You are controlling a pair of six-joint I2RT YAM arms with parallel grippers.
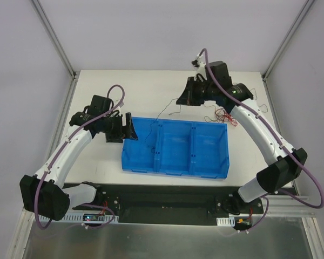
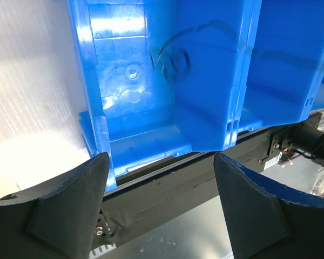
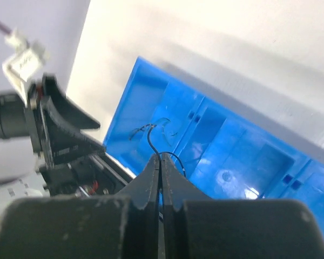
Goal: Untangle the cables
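My right gripper [image 1: 182,99] hangs above the table behind the blue three-compartment tray [image 1: 173,165]. Its jaws are shut on a thin black cable [image 3: 149,137], pinched at the tips [image 3: 161,157]. The black cable [image 1: 163,111] trails down into the tray's left compartment, where its loose end curls [image 2: 170,56]. A tangle of dark red cables [image 1: 225,116] lies on the table behind the tray's right end. My left gripper [image 1: 130,129] is open and empty at the tray's left end; its fingers [image 2: 70,205] frame the tray wall [image 2: 205,81].
The tray [image 3: 221,145] fills the middle of the table. A black mounting rail [image 2: 178,189] runs along the near edge. A fine dark strand [image 1: 262,108] lies near the right table edge. The left arm [image 3: 59,135] shows beside the tray.
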